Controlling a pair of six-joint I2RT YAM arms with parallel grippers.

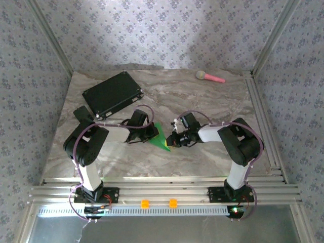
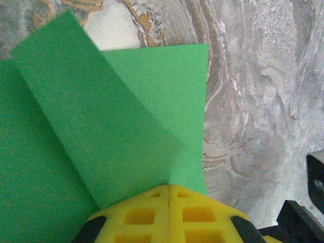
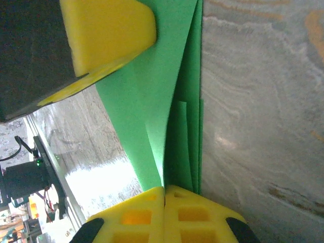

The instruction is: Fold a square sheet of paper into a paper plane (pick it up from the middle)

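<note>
**Green paper (image 1: 161, 136) pinched from both sides in the middle of the table**

At the near edge, the two arm bases are bolted on metal rails (image 1: 162, 185). Two small orange pieces (image 1: 145, 203) sit on the front rail between them. From there both arms bend inward over the marble-patterned table (image 1: 212, 101).

The green paper is in the middle of the table, between the two grippers. It is partly folded, and from above it looks like a triangle. I cannot tell whether its lower edge touches the table.

The left gripper (image 1: 150, 134) holds the paper from the left. In the left wrist view its yellow fingers (image 2: 136, 215) are pressed together, and the paper (image 2: 101, 126) comes out from between them. One flap lies diagonally over a flatter layer below.

The right gripper (image 1: 173, 140) holds the paper from the right. In the right wrist view its yellow fingers (image 3: 136, 215) are closed with no gap. Several thin layers of the paper (image 3: 172, 101) stand on edge and run in between them. One yellow finger of the left gripper (image 3: 109, 30) is at the upper left there, against the other side of the paper.

Farther back, behind the left arm, a black case (image 1: 112, 93) lies flat and at an angle. Near the far edge, toward the right, lies a pink-handled toy (image 1: 210, 77), well apart from the paper.
</note>
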